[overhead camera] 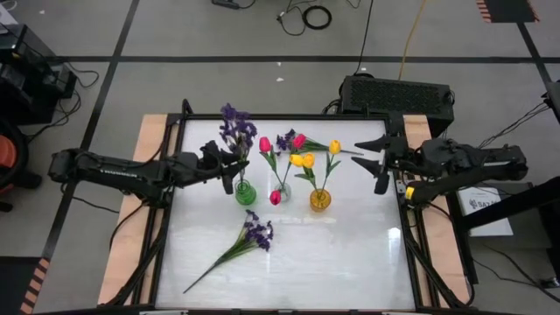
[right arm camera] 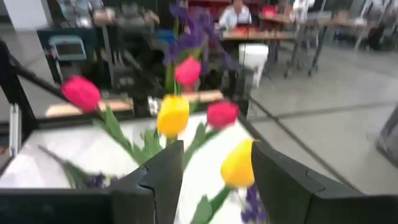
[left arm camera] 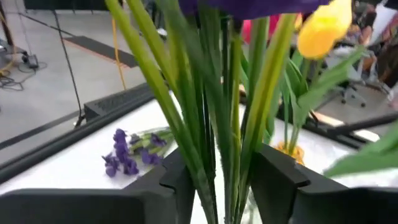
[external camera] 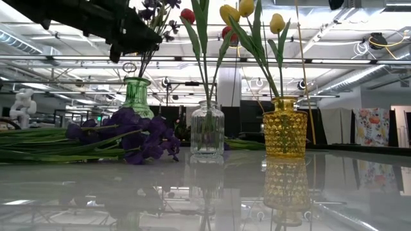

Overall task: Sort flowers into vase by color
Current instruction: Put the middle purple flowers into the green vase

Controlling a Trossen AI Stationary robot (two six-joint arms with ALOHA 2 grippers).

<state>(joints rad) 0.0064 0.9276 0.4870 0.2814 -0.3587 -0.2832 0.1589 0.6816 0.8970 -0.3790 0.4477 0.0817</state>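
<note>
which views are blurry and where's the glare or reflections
Right wrist view: the tulips are soft with blur. Left wrist view: the close stems are unsharp. Low view: the glossy table mirrors the yellow vase. High view: sharp, with pale sheen.

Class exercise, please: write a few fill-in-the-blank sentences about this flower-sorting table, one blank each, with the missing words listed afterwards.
1. The purple sprig between the left hand's fingers stands in the ______ vase.
2. The yellow tulips stand in the ______ vase.
3. The clear vase stands ______ the other two vases.
4. A second purple sprig lies flat on the ______.

Missing words: green; yellow; between; table
</note>
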